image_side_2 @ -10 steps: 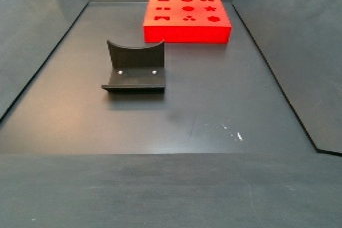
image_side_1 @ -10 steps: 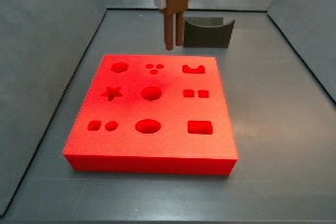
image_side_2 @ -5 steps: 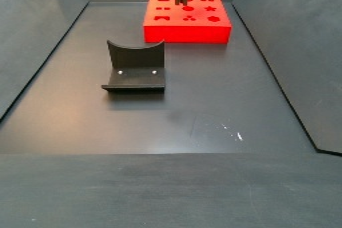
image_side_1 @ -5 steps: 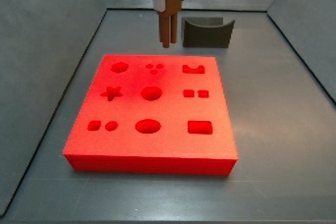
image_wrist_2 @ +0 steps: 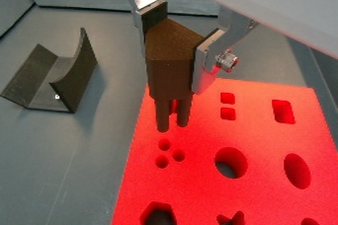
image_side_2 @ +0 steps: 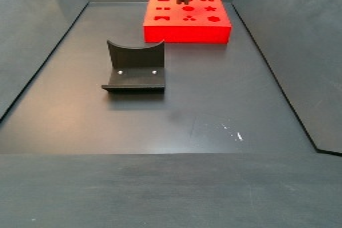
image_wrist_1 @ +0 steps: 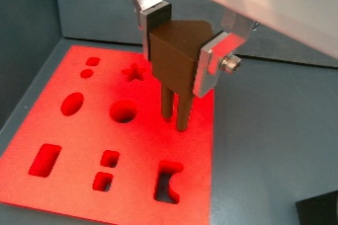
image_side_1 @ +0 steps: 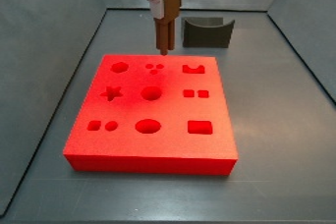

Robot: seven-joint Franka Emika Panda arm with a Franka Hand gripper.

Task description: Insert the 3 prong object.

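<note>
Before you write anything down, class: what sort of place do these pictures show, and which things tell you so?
Probably a robot test bench, not a home or shop: a bare grey walled floor, a red block cut with shaped holes, a dark fixture, and a gripper holding the 3 prong object above the block.

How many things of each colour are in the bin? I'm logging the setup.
Red: 1, the red block with shaped holes.
Dark brown: 1, the 3 prong object, held in the gripper above the block's edge.
Dark grey: 1, the fixture on the floor.
Total: 3.
</note>
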